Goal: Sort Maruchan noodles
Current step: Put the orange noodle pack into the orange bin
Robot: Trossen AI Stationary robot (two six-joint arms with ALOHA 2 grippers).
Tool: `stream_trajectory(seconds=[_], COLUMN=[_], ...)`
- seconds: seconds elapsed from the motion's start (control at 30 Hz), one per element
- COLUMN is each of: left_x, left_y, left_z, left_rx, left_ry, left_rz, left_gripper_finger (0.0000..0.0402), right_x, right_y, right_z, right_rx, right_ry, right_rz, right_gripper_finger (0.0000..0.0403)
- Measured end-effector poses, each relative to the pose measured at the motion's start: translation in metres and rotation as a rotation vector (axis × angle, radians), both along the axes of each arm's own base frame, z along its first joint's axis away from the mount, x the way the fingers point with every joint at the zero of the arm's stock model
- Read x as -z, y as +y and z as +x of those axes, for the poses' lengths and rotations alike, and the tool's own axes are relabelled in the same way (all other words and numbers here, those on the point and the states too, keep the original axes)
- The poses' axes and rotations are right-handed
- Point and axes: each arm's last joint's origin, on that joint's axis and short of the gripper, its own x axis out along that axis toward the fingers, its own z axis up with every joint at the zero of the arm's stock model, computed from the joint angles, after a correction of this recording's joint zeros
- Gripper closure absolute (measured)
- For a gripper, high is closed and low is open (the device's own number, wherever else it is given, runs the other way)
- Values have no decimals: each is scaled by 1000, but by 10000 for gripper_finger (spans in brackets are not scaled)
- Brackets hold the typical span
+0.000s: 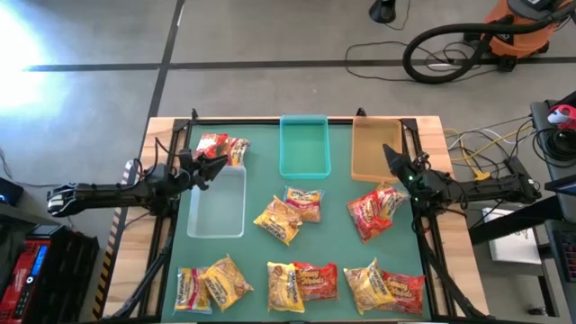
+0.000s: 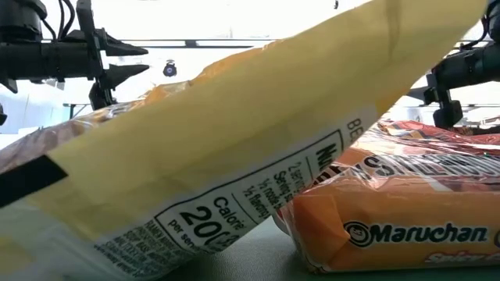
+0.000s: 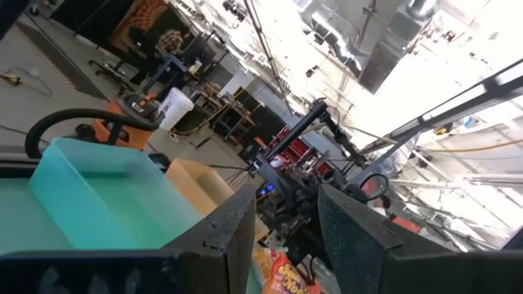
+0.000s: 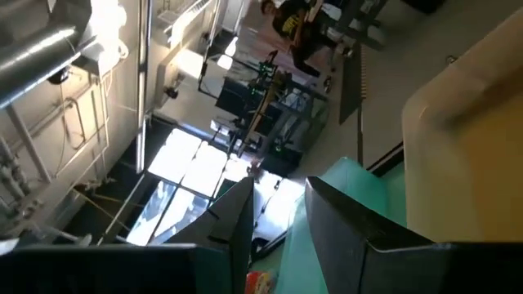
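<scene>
High view, sorting not yet visibly begun: all three trays look empty. The left gripper [image 1: 214, 167] hangs at the upper left of the mat, over the far end of the clear tray [image 1: 217, 203], just below a red-and-yellow pair of packets [image 1: 222, 148]; its jaws stand narrowly apart and hold nothing. The right gripper [image 1: 394, 160] hangs at the upper right, over the tan tray [image 1: 375, 148], jaws likewise slightly parted and empty. The teal tray [image 1: 304, 146] lies between them at top centre.

To do the step well, each arm should probably drop on a lone, top-lying packet, pinching across its short side, since overlapped packets may drag neighbours.

The noodles [image 1: 290, 216] are flat, crinkly, glossy packets in yellow, red and orange, scattered in pairs at centre, centre right and along the bottom edge.
</scene>
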Motion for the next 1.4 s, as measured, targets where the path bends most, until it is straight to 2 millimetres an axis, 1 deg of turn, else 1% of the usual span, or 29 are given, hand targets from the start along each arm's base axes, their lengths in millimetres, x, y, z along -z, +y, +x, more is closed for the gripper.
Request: stream_trajectory(seconds=[0.1, 0.2, 0.4, 0.57, 0.73, 0.9, 1.0, 1.13, 1.3, 1.4], left_x=[-3, -6, -24, -37, -48, -54, -56, -57, -66, -63], left_y=[0, 0, 0, 2, 5, 9, 13, 17, 22, 27], left_z=[-1, -1, 2, 12, 28, 52, 70, 100, 140, 159], left_rx=[0, 0, -5, -5, 5, 13, 18, 43, 111, 150], left_ry=[-33, -54, -54, 12, 82, 158, 219, 303, 363, 490], left_rz=[6, 10, 30, 21, -21, -71, -116, -159, -167, -216], left_gripper_finger=[283, 283, 283, 283, 283, 283, 283, 283, 283, 283], right_x=[-14, -31, -67, -87, -99, -108, -108, -103, -102, -102], right_y=[0, 1, 2, 4, 4, 4, 4, 5, 6, 7], right_z=[0, 0, -2, -2, -2, 1, 4, 13, 28, 33], right_rx=[-24, -34, -65, -134, -156, -184, -215, -265, -322, -352], right_ry=[18, 86, 229, 310, 431, 524, 544, 608, 711, 787], right_rz=[-44, -128, -321, -450, -466, -442, -360, -246, -210, -188], right_gripper_finger=[300, 300, 300, 300, 300, 300, 300, 300, 300, 300])
